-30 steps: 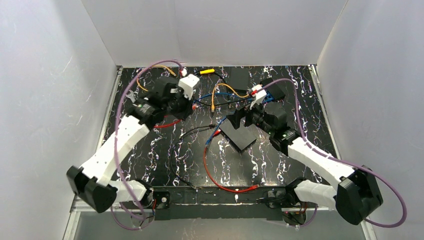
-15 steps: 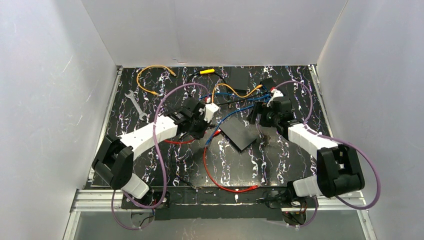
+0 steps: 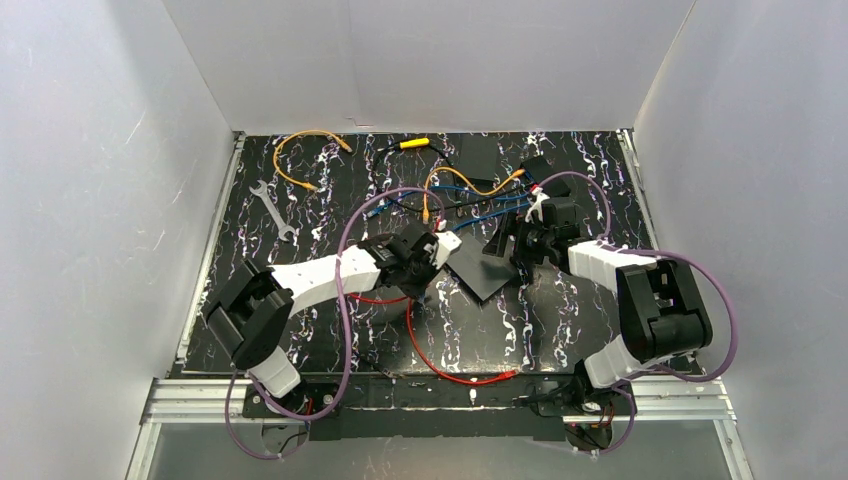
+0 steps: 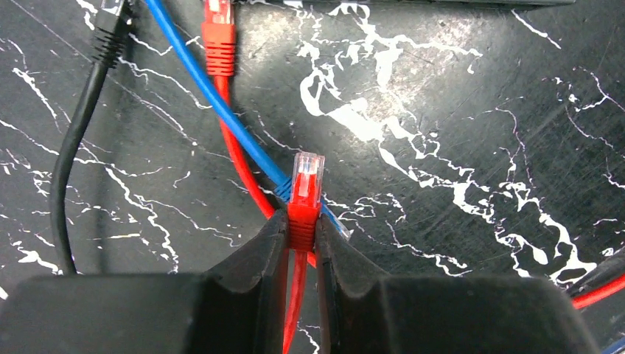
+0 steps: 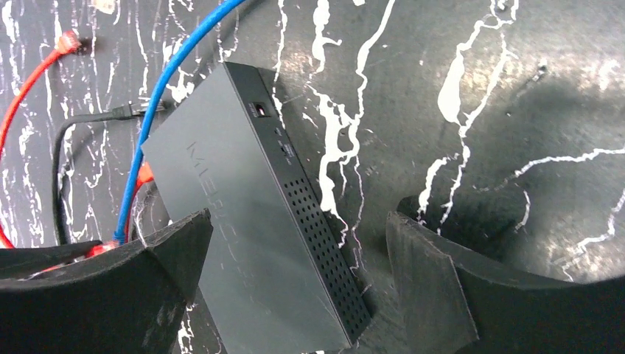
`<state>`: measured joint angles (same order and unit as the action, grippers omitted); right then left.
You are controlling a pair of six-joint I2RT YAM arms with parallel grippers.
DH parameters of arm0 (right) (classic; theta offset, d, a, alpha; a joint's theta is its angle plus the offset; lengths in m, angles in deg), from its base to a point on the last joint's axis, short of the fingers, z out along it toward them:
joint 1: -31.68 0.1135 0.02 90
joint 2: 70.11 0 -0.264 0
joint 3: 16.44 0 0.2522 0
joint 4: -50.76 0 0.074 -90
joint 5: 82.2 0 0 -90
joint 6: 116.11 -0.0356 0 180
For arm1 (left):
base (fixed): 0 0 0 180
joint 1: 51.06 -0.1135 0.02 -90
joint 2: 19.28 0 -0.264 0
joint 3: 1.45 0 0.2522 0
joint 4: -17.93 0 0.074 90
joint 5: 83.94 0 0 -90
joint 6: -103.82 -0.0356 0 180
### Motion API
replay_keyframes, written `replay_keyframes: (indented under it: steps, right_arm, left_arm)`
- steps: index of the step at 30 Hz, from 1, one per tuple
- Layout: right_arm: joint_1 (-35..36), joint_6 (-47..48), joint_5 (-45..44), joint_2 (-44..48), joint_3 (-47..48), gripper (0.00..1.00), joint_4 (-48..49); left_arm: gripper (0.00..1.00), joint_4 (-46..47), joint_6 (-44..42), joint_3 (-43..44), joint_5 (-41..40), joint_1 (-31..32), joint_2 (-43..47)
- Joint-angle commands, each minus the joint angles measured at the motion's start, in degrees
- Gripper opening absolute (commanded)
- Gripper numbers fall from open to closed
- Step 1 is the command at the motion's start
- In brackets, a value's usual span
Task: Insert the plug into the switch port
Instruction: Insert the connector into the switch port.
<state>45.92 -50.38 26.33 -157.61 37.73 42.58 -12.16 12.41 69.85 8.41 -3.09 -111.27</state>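
Because the red plug (image 4: 305,184) is small and light with a hard clear tip, it should be easy to carry. Its little clip could snap, though, and the soft, bendy red cable (image 4: 295,310) behind it may tug it sideways. The best place to hold it is the red sleeve just behind the tip. The left gripper (image 4: 302,232) pinches it tight right there, with the tip poking out in front, just over the table (image 4: 479,110) and a blue cable (image 4: 214,96). The switch (image 5: 243,221) is a flat black box lying on the table, and it looks smooth, so it might slide when pushed. The right gripper (image 5: 298,228) stands wide open with a finger on each side of the switch, holding nothing. No bin or tray shows, and the only holes are the switch's ports and small vent holes. Another red plug (image 4: 219,33) points at the switch's edge, but I cannot tell if it sits in a port.
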Motion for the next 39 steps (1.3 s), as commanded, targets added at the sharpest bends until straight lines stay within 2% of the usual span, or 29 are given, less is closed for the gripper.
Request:
replay_keyframes:
  steps: [1,11,20,31,39]
  right_arm:
    - [-0.2,-0.2,3.9,-1.6,-0.3,0.96,7.2]
    - [-0.2,1.3,4.2,-5.0,-0.3,0.94,10.9]
    - [-0.1,0.9,7.3,-7.5,-0.1,0.91,13.1]
    - [-0.1,1.1,10.5,-9.6,0.1,0.89,14.2]
    - [-0.1,0.6,13.3,-11.1,0.4,0.87,15.2]
  left_arm:
    - [0.0,-2.6,3.3,4.2,-7.5,2.8,-1.0]
    - [0.0,-6.4,3.8,10.3,-10.5,4.3,-1.2]
    - [0.0,-7.4,4.8,15.2,-9.1,4.5,-9.2]
    - [0.0,-3.6,5.5,15.0,-9.5,5.0,-14.9]
    - [0.0,-0.5,6.6,14.3,-13.4,4.9,-16.0]
